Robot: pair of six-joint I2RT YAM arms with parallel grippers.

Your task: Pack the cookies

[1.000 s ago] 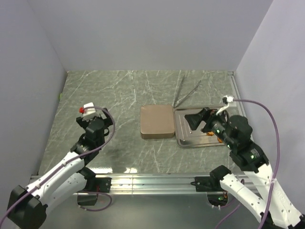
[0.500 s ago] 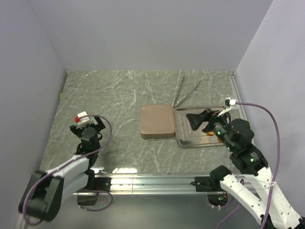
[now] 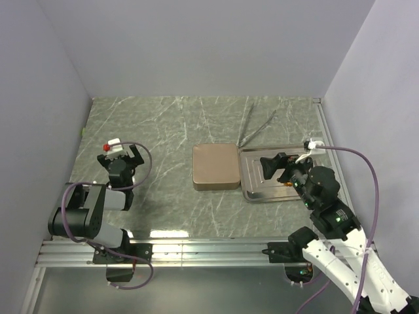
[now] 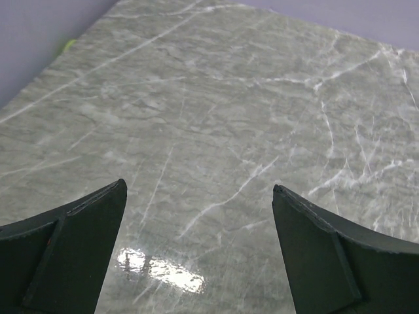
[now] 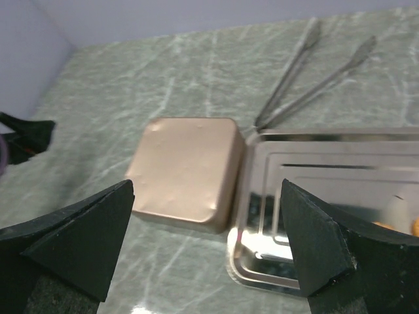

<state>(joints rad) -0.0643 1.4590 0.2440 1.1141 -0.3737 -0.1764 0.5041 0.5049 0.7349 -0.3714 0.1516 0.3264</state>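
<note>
Cookies are barely on show: only an orange-brown scrap peeks out at the tray's right end in the right wrist view, behind that arm's own finger. The steel tray is the landmark here. Touching its left edge sits the copper-brown square tin, lid on top, so whatever it holds cannot be seen. Just beyond the tray's far-left corner lie the metal tongs, flat on the table.

The right gripper hangs over the tray's right half, fingers spread wide and holding nothing. Well off to the tray's left, past the tin, the left gripper is tucked back near its base, fingers parted too, only bare marble between them in its wrist view.

What stage is it? A shut tin beside a nearly bare tray would suit a tin that holds the cookies with the lid back on; it would equally suit a tin waiting to be filled, with most cookies hidden behind the right arm. The pictures don't settle it, so no single next move can be called.
</note>
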